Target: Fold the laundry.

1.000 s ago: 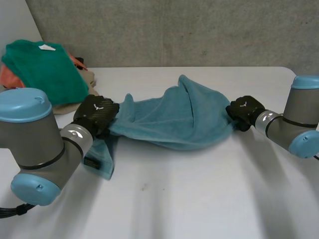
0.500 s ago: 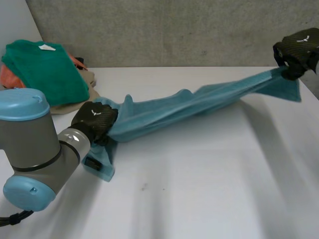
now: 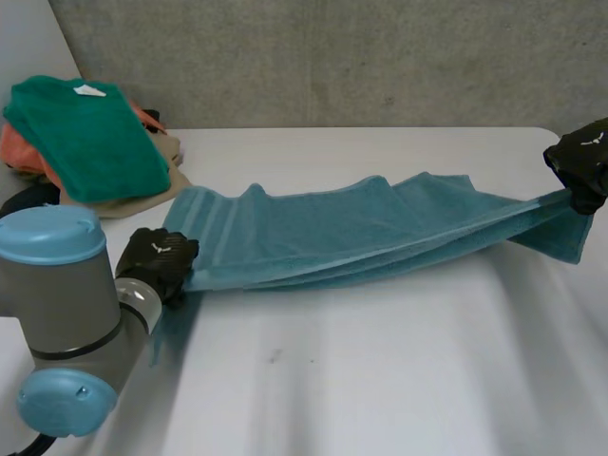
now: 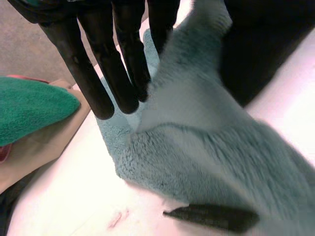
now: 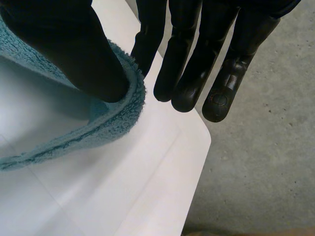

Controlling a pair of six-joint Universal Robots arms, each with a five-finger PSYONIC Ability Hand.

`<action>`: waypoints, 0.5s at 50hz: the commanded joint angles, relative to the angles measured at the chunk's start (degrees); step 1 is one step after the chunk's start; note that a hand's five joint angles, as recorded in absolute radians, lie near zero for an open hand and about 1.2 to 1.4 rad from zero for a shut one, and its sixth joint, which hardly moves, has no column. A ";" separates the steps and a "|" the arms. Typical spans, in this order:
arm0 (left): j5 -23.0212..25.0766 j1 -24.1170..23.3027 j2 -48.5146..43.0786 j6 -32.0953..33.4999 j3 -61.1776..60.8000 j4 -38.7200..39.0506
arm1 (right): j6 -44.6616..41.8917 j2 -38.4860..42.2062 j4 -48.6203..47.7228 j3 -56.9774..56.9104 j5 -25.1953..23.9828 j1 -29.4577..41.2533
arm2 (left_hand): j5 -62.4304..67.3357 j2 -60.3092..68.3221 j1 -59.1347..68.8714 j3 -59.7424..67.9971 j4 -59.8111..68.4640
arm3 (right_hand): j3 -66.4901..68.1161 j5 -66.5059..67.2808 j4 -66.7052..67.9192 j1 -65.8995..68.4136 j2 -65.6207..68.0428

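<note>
Lowered and spread wider than before, the towel [image 3: 361, 228] is stretched taut. Its ends are pinched by the left hand [image 3: 157, 261] and the right hand [image 3: 584, 160].

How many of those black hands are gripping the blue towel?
2. The left hand pinches the towel at its left end; the right hand pinches its right end.

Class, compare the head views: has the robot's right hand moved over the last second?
Yes. The right hand has swung outward to the right edge of the table, farther from the folded clothes pile, stretching the towel.
</note>
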 commanded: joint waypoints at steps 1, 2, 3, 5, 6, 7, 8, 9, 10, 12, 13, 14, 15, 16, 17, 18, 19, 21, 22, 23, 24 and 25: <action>-0.56 0.22 10.19 4.80 -3.02 -0.49 | -1.14 -4.12 0.50 0.80 -0.79 -0.28 | 32.30 31.77 29.47 31.95 31.82 | 12.35 13.68 11.89 23.80 12.46; -0.56 0.14 12.13 6.46 -3.46 -0.50 | -1.41 -4.65 0.59 0.71 -0.79 -0.37 | 32.30 31.77 29.47 31.95 31.82 | 12.35 13.68 11.89 23.80 12.46; -0.56 0.14 15.63 9.35 -3.90 -0.58 | -1.93 -5.44 0.67 0.62 -0.79 -0.46 | 32.30 31.77 29.47 31.95 31.82 | 12.35 13.68 11.89 23.80 12.46; -0.47 -0.04 19.42 12.61 -3.99 -1.02 | -4.03 -7.98 0.76 0.45 -0.70 -1.16 | 32.30 31.77 29.47 31.95 31.82 | 12.35 13.68 11.89 23.80 12.46; -0.30 -0.04 21.18 14.11 -3.91 -1.28 | -4.83 -8.95 0.76 0.36 -0.62 -1.69 | 32.30 31.77 29.47 31.95 31.82 | 12.35 13.68 11.89 23.80 12.46; -0.04 0.31 24.94 17.17 -3.47 -2.07 | -5.71 -10.09 0.85 0.36 -0.61 -2.30 | 32.30 31.77 29.47 31.95 31.82 | 12.35 13.68 11.89 23.80 12.46; -0.03 0.31 26.37 18.25 -3.21 -2.34 | -6.50 -11.15 1.02 0.36 -0.61 -2.91 | 32.30 31.77 29.47 31.95 31.82 | 12.35 13.68 11.89 23.80 12.46; 0.05 0.40 27.78 19.39 -2.85 -2.86 | -8.07 -13.42 1.29 -0.08 -0.61 -3.79 | 32.30 31.77 29.47 31.95 31.82 | 12.35 13.68 11.89 23.80 12.46; 0.14 0.31 30.23 21.31 -1.81 -4.09 | -8.78 -14.58 1.46 -0.34 -0.53 -4.06 | 32.30 31.77 29.47 31.95 31.82 | 12.35 13.68 11.89 23.80 12.46; 0.14 -0.04 31.74 22.47 -0.05 -5.50 | -9.93 -16.42 1.99 -1.39 -0.35 -4.33 | 32.30 31.77 29.47 31.95 31.82 | 12.35 13.68 11.89 23.80 12.46; 0.14 -0.21 32.35 22.82 0.83 -6.11 | -10.46 -17.74 2.78 -2.62 -0.35 -4.41 | 32.30 31.77 29.47 31.95 31.82 | 12.35 13.68 11.89 23.80 12.46; 0.14 -0.22 32.88 23.00 2.49 -7.51 | -10.55 -18.19 3.39 -3.24 -0.35 -4.42 | 32.30 31.77 29.47 31.95 31.82 | 12.35 13.68 11.89 23.80 12.46; 0.14 -0.13 32.89 23.00 3.12 -8.31 | -10.55 -18.54 4.01 -3.77 -0.44 -4.42 | 32.30 31.77 29.47 31.95 31.82 | 12.35 13.68 11.89 23.80 12.46; 0.23 0.13 32.89 23.00 3.82 -8.93 | -10.55 -18.98 5.32 -4.73 -0.79 -4.42 | 32.30 31.77 29.47 31.95 31.82 | 12.35 13.68 11.89 23.80 12.46; 0.23 0.48 32.89 23.09 4.26 -9.80 | -10.64 -18.98 5.94 -5.18 -1.05 -4.42 | 32.30 31.77 29.47 31.95 31.82 | 12.35 13.68 11.89 23.80 12.46; 0.49 0.66 32.63 23.00 4.70 -10.68 | -10.55 -18.98 6.47 -5.27 -1.40 -4.33 | 32.30 31.77 29.47 31.95 31.82 | 12.35 13.68 11.89 23.80 12.46; 0.84 0.75 32.28 23.00 4.79 -11.04 | -10.55 -18.98 7.00 -5.35 -1.84 -4.33 | 32.30 31.77 29.47 31.95 31.82 | 12.35 13.68 11.89 23.80 12.46; 1.63 0.93 30.87 23.00 4.80 -11.39 | -10.55 -18.72 8.58 -4.92 -3.07 -4.33 | 32.30 31.77 29.47 31.95 31.82 | 12.35 13.68 11.89 23.80 12.46; 2.94 1.10 28.17 23.00 4.88 -11.57 | -10.55 -18.54 9.11 -4.65 -3.51 -4.33 | 32.30 31.77 29.47 31.95 31.82 | 12.35 13.68 11.89 23.80 12.46; 3.48 1.28 26.58 23.00 4.97 -11.57 | -10.55 -18.28 9.72 -4.48 -3.86 -4.41 | 32.30 31.77 29.47 31.95 31.82 | 12.35 13.68 11.89 23.80 12.46; 4.01 1.45 25.08 23.00 5.15 -11.57 | -10.46 -17.32 10.68 -3.78 -4.56 -4.76 | 32.30 31.77 29.47 31.95 31.82 | 12.35 13.68 11.89 23.80 12.46; 4.88 1.89 21.85 23.00 5.41 -11.57 | -10.46 -16.27 11.04 -3.34 -5.18 -4.77 | 32.30 31.77 29.47 31.95 31.82 | 12.35 13.68 11.89 23.80 12.46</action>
